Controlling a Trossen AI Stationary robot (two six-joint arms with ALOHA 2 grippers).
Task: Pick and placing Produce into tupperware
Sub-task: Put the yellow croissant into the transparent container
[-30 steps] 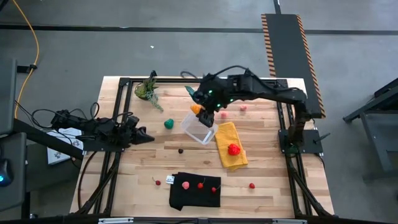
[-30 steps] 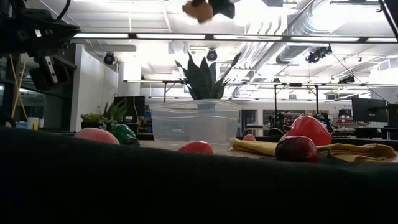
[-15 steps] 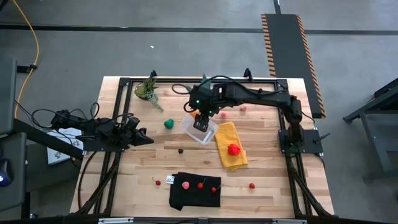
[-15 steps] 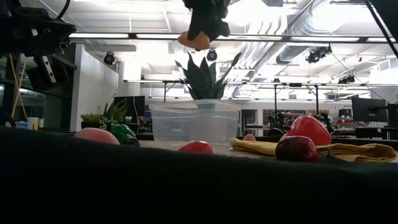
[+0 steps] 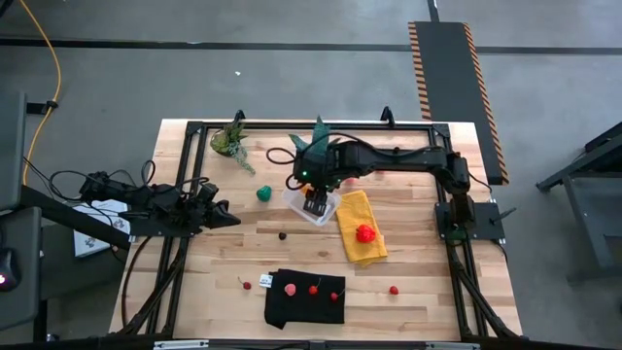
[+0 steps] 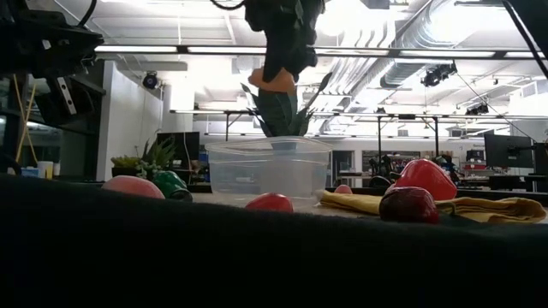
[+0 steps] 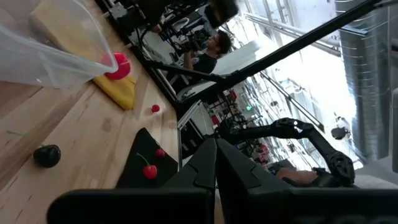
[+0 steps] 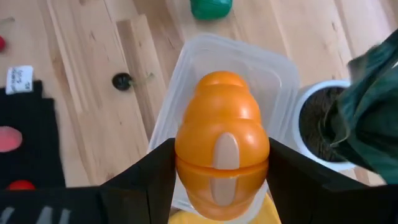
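We count one clear, roughly square plastic tupperware (image 5: 311,205) w/ rounded corners, no lid, nothing inside as far as we can tell, sitting mid-table just beside a yellow cloth (image 5: 362,226). One orange ribbed toy fruit (image 8: 222,158), glossy, w/ a pale oval patch, is clamped between the right gripper's (image 8: 217,180) fingers and hangs directly above the tupperware. One red toy (image 5: 364,232) lies on the yellow cloth, one green toy (image 5: 262,193) and one small dark one (image 5: 283,234) on bare wood nearby. Approx. three red/pink pieces sit on the black cloth (image 5: 304,297). Left gripper (image 5: 225,214) waits at the table's left side, fingers closed, holding nothing.
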